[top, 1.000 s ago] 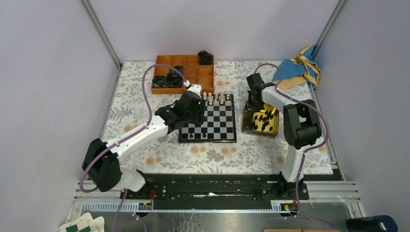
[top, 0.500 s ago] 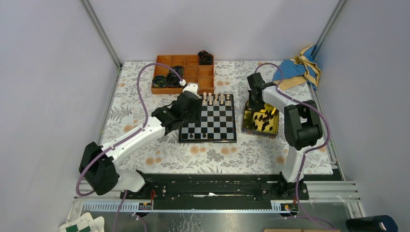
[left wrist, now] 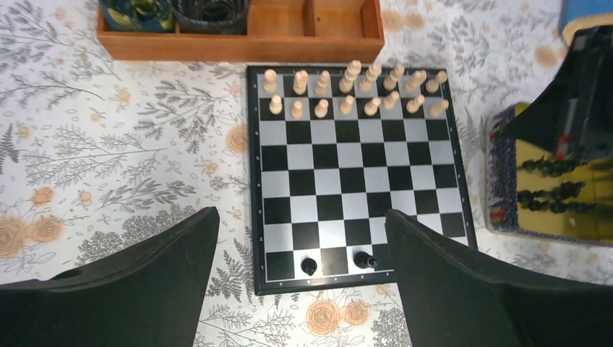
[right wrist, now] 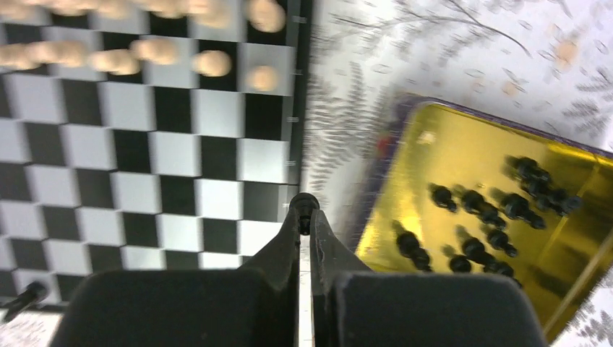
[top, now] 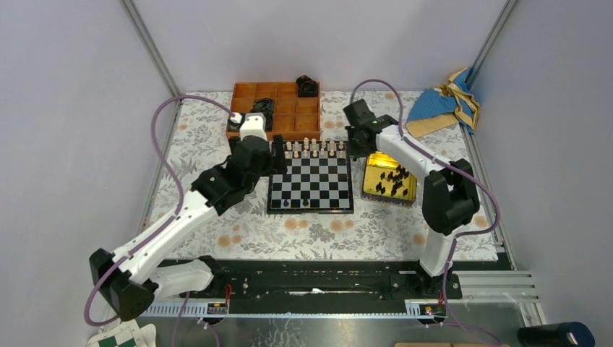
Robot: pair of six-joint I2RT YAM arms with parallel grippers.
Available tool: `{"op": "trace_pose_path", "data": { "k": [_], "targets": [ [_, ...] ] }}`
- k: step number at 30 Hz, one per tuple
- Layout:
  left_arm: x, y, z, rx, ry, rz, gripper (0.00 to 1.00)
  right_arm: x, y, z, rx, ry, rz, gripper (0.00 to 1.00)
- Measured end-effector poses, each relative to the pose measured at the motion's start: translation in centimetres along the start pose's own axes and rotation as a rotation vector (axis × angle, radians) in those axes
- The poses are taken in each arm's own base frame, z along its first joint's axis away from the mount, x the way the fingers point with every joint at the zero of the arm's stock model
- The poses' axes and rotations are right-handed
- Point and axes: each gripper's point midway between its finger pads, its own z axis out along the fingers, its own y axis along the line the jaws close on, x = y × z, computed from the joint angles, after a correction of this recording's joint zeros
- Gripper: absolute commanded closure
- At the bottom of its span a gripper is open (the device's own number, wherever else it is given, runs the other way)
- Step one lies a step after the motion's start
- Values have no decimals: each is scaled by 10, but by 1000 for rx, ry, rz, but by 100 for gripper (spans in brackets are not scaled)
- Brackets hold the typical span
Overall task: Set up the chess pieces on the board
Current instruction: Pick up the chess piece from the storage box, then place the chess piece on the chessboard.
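Note:
The board [top: 311,176] lies mid-table with cream chessmen [top: 314,149] filling its two far rows. Two black chess pieces [left wrist: 309,265] [left wrist: 365,259] stand on its near row. My left gripper [left wrist: 300,217] hangs open with nothing between its fingers; from above, the left gripper [top: 277,154] sits at the board's far-left corner. My right gripper [right wrist: 304,217] is shut on a small black chess piece [right wrist: 304,203] over the board's right edge. Several more black pieces [right wrist: 477,217] lie in the gold tin [right wrist: 434,152].
The gold tin [top: 372,175] sits just right of the board. An orange compartment tray [top: 285,110] with black coiled rings stands behind the board. A blue cloth [top: 439,101] lies at the far right. A green-and-white checkered sheet [top: 119,338] is at the near left.
My left gripper opened and drew back left, off the board. My right gripper shut, rose out of the tin and swung left to the board's right edge with a black piece.

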Motion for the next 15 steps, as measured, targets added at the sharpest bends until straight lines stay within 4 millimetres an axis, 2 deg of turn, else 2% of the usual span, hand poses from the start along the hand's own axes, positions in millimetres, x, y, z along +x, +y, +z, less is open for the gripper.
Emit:
{"op": "trace_pose_path", "data": {
  "k": [2, 8, 11, 15],
  "targets": [
    [-9, 6, -9, -11, -36, -25, 2, -5, 24, -11, -34, -22, -39, 100],
    [-24, 22, -32, -28, -112, -77, 1, -19, 100, -33, -133, -73, -148, 100],
    [-30, 28, -43, -27, -144, -97, 1, -15, 133, -30, -160, -63, -193, 100],
    [-39, 34, -56, -18, -188, -122, 1, 1, 171, -21, -181, -29, -258, 100]
  ]
}}
